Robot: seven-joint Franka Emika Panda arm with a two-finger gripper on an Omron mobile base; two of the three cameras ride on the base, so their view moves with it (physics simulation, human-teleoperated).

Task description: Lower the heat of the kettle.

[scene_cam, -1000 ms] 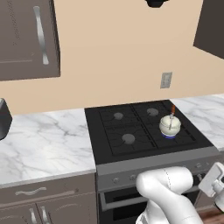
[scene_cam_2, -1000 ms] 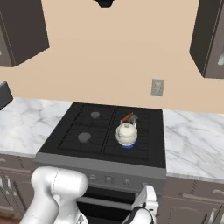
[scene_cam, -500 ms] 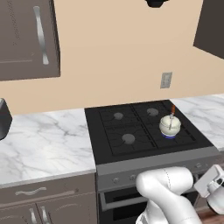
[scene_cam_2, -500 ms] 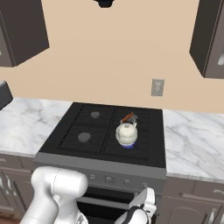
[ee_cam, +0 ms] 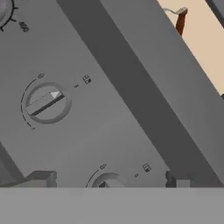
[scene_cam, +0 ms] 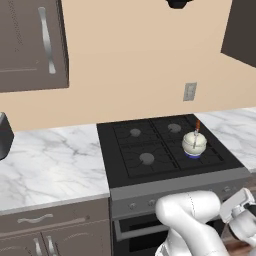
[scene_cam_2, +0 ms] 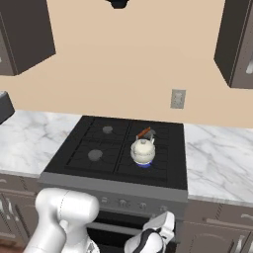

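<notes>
The small cream-white kettle (scene_cam: 194,144) with its orange-red-tipped handle stands on the front right burner of the black stove (scene_cam: 150,150), over a bluish ring; the right base view shows the kettle (scene_cam_2: 143,150) too. My gripper (ee_cam: 109,180) is open, close in front of the stove's grey control panel (ee_cam: 109,131), its fingertips (ee_cam: 41,178) on either side of a low knob (ee_cam: 107,181). A second knob (ee_cam: 46,103) with a pointer sits up and to the left. The gripper (scene_cam: 232,207) hangs low at the stove's front right and holds nothing. The kettle's handle (ee_cam: 180,22) peeks over the stove edge.
Marble counter (scene_cam: 50,160) flanks the stove on both sides. A dark appliance (scene_cam: 4,137) sits at the far left. Dark wall cabinets (scene_cam: 30,45) hang above, a wall socket (scene_cam: 189,91) behind the stove. Drawer fronts (scene_cam: 45,225) lie below the counter.
The hand has shifted slightly down and in along the stove's front panel. Its jaws stay open. The kettle has not moved.
</notes>
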